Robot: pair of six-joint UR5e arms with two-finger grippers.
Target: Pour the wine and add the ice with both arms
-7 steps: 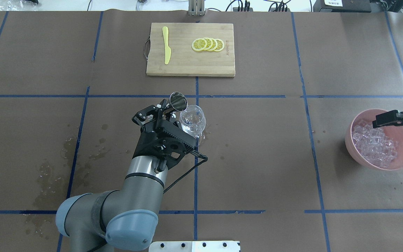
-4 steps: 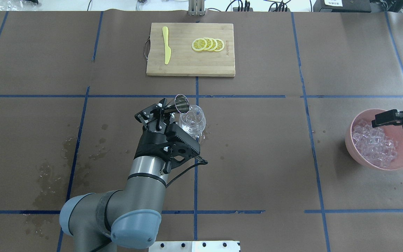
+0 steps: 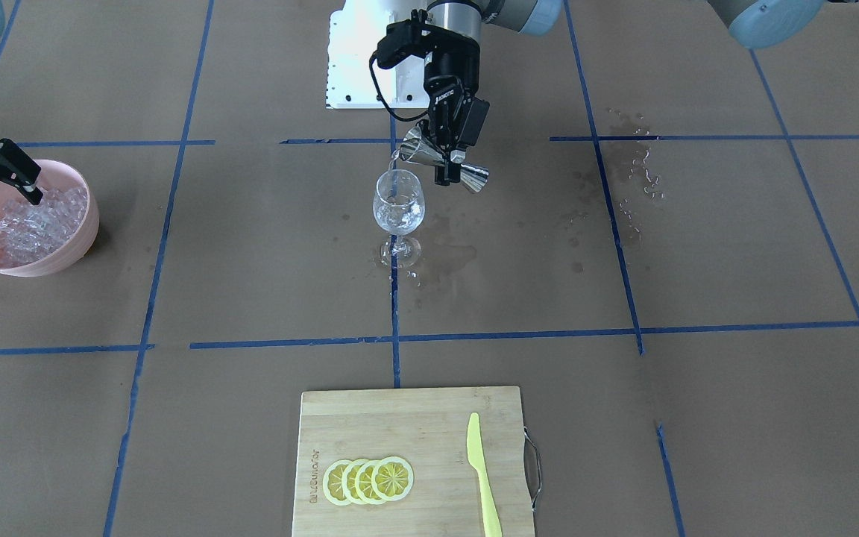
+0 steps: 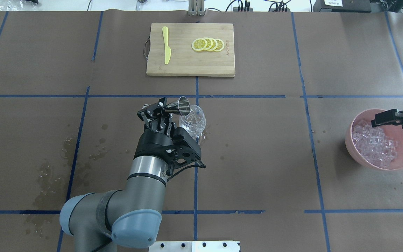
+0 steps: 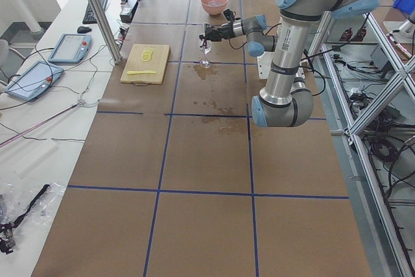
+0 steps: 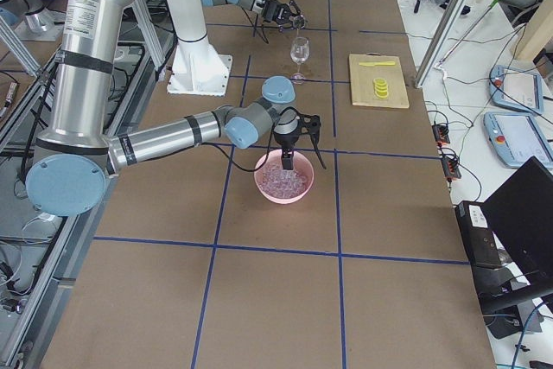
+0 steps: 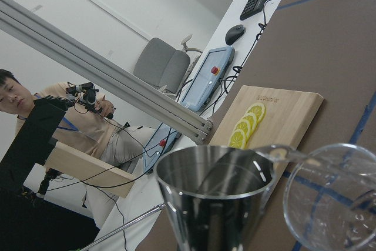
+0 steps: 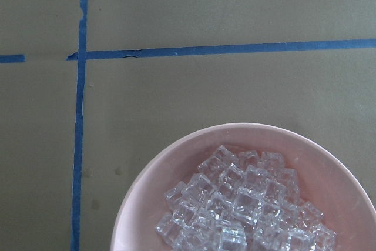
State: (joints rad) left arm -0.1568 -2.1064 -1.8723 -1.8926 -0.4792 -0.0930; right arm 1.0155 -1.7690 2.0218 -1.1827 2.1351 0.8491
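My left gripper (image 4: 160, 109) is shut on a steel jigger (image 4: 181, 105), tipped with its mouth over the rim of a clear wine glass (image 4: 193, 120). In the front-facing view a thin clear stream of wine (image 3: 392, 165) runs from the jigger (image 3: 414, 153) into the glass (image 3: 398, 205), which holds some liquid. The left wrist view shows the jigger (image 7: 214, 198) beside the glass rim (image 7: 332, 198). My right gripper (image 4: 385, 118) hangs open and empty just above the ice (image 4: 373, 145) piled in a pink bowl (image 4: 399, 166). The ice also shows in the right wrist view (image 8: 241, 204).
A wooden cutting board (image 4: 187, 64) at the far middle carries lemon slices (image 4: 207, 44) and a yellow plastic knife (image 4: 167, 45). Wet stains (image 4: 52, 175) mark the brown paper on my left side. Spilt drops lie around the glass foot (image 3: 429, 257).
My left wrist has rolled further, tipping the jigger more steeply over the glass. The right gripper has stayed almost still over the bowl.
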